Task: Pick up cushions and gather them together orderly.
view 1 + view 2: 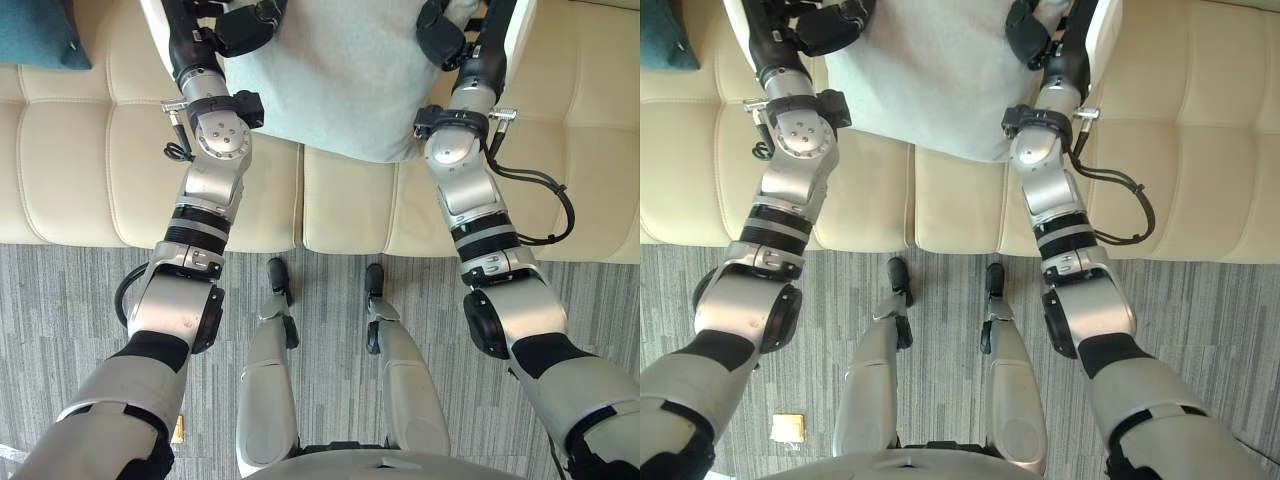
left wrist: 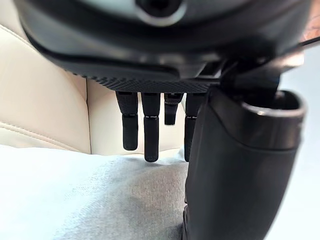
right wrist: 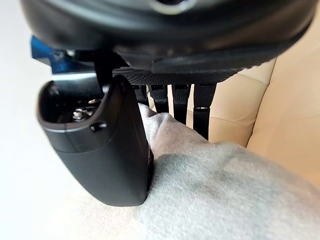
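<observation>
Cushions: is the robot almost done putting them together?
Not yet, nothing looks gathered. The left hand and right hand grip the grey cushion by its two sides over the cream sofa. The teal cushion lies apart, far to the left, so the two must yet be put together.

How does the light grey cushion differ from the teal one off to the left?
The light grey cushion is pale and gripped by the left hand and right hand. The teal cushion is dark and lies untouched, far left. Both are at the cream sofa.
</observation>
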Available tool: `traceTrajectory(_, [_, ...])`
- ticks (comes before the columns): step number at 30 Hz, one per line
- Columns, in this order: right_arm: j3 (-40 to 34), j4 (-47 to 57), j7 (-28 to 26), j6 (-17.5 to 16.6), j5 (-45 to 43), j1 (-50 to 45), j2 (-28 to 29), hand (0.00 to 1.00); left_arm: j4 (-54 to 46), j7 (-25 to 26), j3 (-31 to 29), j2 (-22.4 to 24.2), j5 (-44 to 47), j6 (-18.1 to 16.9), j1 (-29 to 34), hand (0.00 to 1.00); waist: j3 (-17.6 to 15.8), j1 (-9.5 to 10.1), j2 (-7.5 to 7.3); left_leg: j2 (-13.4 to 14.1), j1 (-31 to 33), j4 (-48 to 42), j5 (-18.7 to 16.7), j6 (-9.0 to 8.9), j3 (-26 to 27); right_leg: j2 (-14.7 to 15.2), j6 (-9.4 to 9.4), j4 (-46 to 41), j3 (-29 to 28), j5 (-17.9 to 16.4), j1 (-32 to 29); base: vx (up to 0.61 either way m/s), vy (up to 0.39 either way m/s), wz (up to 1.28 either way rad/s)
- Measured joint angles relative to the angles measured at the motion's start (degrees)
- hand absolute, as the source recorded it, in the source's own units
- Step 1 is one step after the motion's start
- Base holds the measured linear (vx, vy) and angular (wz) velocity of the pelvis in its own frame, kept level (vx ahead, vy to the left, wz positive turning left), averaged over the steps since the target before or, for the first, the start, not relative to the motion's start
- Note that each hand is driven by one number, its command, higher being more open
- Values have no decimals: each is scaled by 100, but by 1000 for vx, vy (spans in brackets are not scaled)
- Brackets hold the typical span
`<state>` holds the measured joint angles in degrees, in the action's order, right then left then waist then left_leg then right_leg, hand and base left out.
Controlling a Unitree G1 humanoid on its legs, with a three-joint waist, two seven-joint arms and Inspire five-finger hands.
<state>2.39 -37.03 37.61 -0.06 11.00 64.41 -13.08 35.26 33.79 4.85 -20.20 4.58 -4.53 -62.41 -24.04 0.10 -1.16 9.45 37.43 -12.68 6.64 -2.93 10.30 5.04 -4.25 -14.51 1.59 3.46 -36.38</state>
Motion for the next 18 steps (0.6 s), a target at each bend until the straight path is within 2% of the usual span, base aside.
traceTrajectory(6, [-414, -1, 55, 2, -304, 46, -440, 100, 63, -10, -518, -157, 291, -27, 1, 100, -2, 13, 4, -32, -151, 326, 205, -38, -5, 6, 4, -25, 31, -2, -2, 15, -34, 3])
traceTrajectory(11, [-821, 7, 51, 4, -711, 44, -737, 100, 65, -116, -815, -470, 395, -28, 20, 100, -20, 38, 42, -30, -322, 482, 286, -62, 3, 1, 14, -36, 59, -10, 82, 12, -42, 0])
traceTrajectory(14, [-1022, 372, 22, -2, -895, -118, -936, 100, -67, -209, -1023, -657, 396, -52, 84, 100, -17, 60, 51, -6, -359, 490, 288, -65, 4, 1, 19, -32, 76, -12, 116, 31, -55, -2])
traceTrajectory(18, [-1267, 929, -117, -71, -1057, -741, -997, 100, -590, -311, -1289, -645, 511, -118, 784, 100, -4, 94, 77, 0, -535, 571, 292, -72, 24, 8, 36, -6, 125, -26, 259, 57, -51, -1])
